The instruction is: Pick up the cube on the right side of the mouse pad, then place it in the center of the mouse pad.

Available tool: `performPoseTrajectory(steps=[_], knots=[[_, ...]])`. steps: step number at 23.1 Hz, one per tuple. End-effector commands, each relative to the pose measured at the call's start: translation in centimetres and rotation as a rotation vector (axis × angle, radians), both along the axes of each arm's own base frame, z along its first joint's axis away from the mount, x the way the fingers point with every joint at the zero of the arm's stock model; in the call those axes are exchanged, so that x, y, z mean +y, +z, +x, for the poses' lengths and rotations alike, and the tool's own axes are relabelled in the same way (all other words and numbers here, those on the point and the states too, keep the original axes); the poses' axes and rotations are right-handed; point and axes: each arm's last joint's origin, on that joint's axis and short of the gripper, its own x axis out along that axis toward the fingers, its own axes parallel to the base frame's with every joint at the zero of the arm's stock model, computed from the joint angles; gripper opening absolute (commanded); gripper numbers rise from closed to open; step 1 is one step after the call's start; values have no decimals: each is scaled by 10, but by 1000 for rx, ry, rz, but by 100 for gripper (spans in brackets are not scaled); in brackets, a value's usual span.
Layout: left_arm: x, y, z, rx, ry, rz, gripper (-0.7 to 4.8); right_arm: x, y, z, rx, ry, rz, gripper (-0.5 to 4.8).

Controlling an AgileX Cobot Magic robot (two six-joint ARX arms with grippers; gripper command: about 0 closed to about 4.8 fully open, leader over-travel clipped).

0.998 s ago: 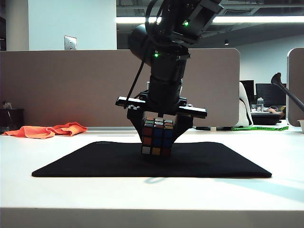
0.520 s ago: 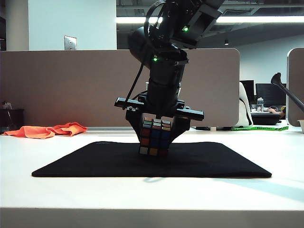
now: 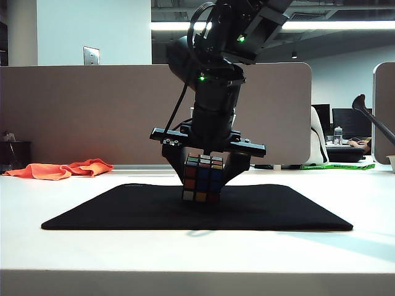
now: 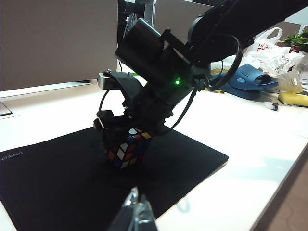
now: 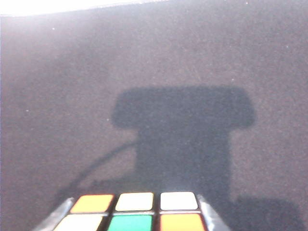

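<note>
While the right gripper [image 3: 202, 180] sets the cube [image 3: 202, 179] between its jaws onto the mouse pad [image 3: 278, 206], grasp looks loosening, though I cannot tell; next, release and lift. Left gripper [image 4: 137, 211] idles nearby, jaws apparently clenched

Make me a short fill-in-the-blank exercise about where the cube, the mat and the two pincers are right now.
1. The cube sits between the fingers of the ____ pincer.
2. The cube is over the middle of the black ____.
3. The cloth lying beyond the mouse pad on the left is ____.
4. The left pincer hangs off to the side, holding ____.

Missing words: right; mouse pad; orange; nothing
</note>
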Motion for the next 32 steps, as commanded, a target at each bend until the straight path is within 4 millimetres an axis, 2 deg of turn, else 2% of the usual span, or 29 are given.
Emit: performPoseTrajectory(steps=[1, 6, 13, 15, 21, 23, 24, 25, 26, 27, 29, 32], knots=[[0, 2, 0, -13, 0, -1, -6, 1, 4, 1, -20, -2, 8, 342], [0, 2, 0, -13, 0, -1, -6, 2, 7, 3, -45, -2, 29, 342], [0, 2, 0, -13, 0, -1, -6, 10, 51, 14, -136, 48, 38, 346], [0, 2, 0, -13, 0, -1, -6, 9, 60, 15, -174, 14, 14, 383], [0, 2, 0, -14, 1, -1, -6, 3, 70, 15, -245, -34, -66, 376], [0, 2, 0, -13, 20, -4, -6, -3, 78, 17, -269, -58, -63, 290], [1, 2, 0, -13, 37, -6, -6, -6, 82, 18, -279, -62, -61, 193], [1, 3, 1, -15, 56, -8, -6, -12, 86, 20, -284, -62, -63, 130], [2, 3, 1, -15, 72, -9, -6, -15, 90, 19, -291, -45, -83, 44], [2, 3, 1, -15, 73, -9, -6, -21, 95, 21, -299, -27, -106, 2], [2, 3, 1, -15, 75, -9, -6, -29, 107, 19, -322, 78, -168, -5], [4, 3, 3, -15, 153, -18, -6, -52, 138, 17, -398, 57, -183, -5]])
